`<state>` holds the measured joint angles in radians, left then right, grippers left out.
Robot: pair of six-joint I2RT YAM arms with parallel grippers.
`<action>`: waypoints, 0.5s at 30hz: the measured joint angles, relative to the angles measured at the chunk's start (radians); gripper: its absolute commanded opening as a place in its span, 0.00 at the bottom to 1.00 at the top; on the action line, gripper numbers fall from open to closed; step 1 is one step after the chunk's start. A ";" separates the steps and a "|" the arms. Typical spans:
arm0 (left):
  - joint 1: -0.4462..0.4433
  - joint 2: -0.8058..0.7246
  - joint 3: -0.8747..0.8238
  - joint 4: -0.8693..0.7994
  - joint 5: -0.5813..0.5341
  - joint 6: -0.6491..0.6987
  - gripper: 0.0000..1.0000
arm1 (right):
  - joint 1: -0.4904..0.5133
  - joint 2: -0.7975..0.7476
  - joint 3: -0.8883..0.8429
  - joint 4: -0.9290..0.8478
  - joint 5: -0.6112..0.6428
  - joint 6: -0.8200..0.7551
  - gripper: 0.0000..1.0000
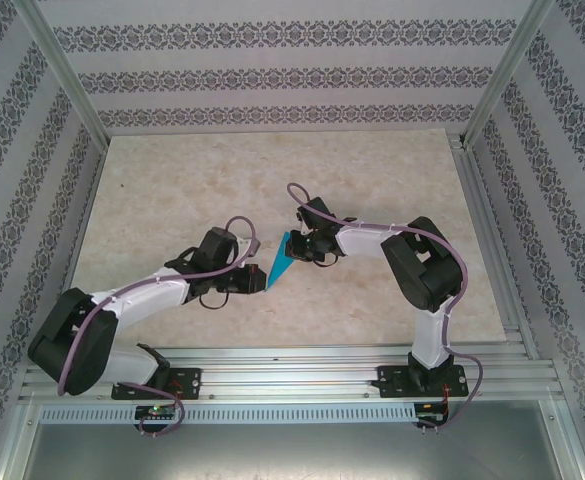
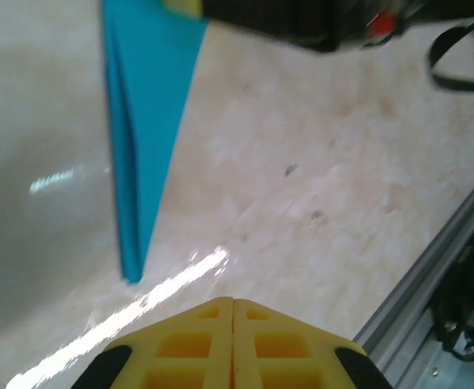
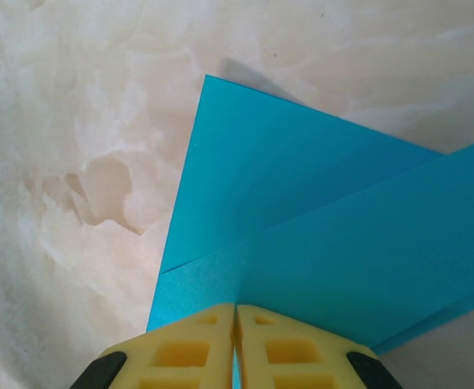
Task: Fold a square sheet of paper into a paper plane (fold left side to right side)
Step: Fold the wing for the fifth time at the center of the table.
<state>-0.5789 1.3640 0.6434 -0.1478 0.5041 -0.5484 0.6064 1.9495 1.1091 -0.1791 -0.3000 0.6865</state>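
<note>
**Yellow-tipped right gripper [image 3: 237, 320] presses on the paper plane [image 3: 326, 219]**

We see its jaws pressed together on the plane's wide end, with a cyan sliver showing between them. Our left gripper [image 2: 232, 314] is closed on nothing, near the pointed tip. The plane lies on the table [image 1: 172, 200] between both arms, already a narrow creased dart. We judge the folding largely done, with perhaps the wings left.

I see smooth, thin folded paper [image 3: 318, 219] with a faint sheen, a glossy marble-look table [image 2: 318, 146] throwing glare, matt yellow plastic fingers [image 2: 188, 344] on the left gripper [image 2: 232, 304], and brushed metal rails [image 1: 292, 372].
</note>
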 measured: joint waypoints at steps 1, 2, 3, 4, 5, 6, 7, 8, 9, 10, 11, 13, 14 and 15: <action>0.000 0.028 0.026 0.013 0.011 0.000 0.08 | 0.000 0.000 0.000 0.000 0.000 0.000 0.10; 0.000 0.061 0.047 0.029 0.020 0.000 0.08 | 0.000 0.000 0.001 -0.001 0.000 0.000 0.10; 0.000 0.101 0.062 0.047 0.030 0.001 0.08 | 0.000 0.000 0.001 -0.001 0.000 0.000 0.10; 0.000 0.136 0.069 0.059 0.036 0.000 0.08 | 0.000 -0.002 0.001 -0.001 0.000 0.000 0.10; 0.000 0.172 0.071 0.073 0.040 0.001 0.08 | 0.000 -0.003 0.001 -0.003 0.001 0.000 0.11; 0.000 0.209 0.071 0.077 0.041 0.001 0.08 | 0.000 -0.006 0.001 -0.006 0.004 0.000 0.11; 0.000 0.237 0.070 0.079 0.041 0.000 0.08 | 0.000 -0.008 0.001 -0.010 0.005 0.000 0.11; 0.000 0.264 0.070 0.080 0.040 0.001 0.08 | 0.000 -0.012 0.001 -0.016 0.010 0.000 0.11; 0.000 0.288 0.069 0.080 0.039 0.001 0.08 | 0.000 -0.018 0.001 -0.026 0.013 0.000 0.11; 0.000 0.301 0.066 0.080 0.036 0.001 0.08 | 0.000 -0.023 0.001 -0.033 0.014 0.000 0.11; 0.000 0.311 0.063 0.083 0.034 0.001 0.08 | 0.000 -0.033 0.001 -0.042 0.016 0.000 0.10; -0.001 0.312 0.061 0.091 0.031 0.003 0.07 | 0.000 -0.055 -0.001 -0.053 0.020 0.000 0.11; -0.001 0.312 0.061 0.092 0.029 0.005 0.07 | 0.001 -0.071 -0.006 -0.053 0.023 0.000 0.10; -0.002 0.312 0.059 0.095 0.029 0.006 0.07 | 0.003 -0.089 -0.014 -0.051 0.025 0.001 0.10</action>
<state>-0.5804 1.6760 0.7021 -0.0525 0.5331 -0.5426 0.6094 1.8610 1.0954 -0.2302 -0.2752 0.6872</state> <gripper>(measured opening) 0.075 0.105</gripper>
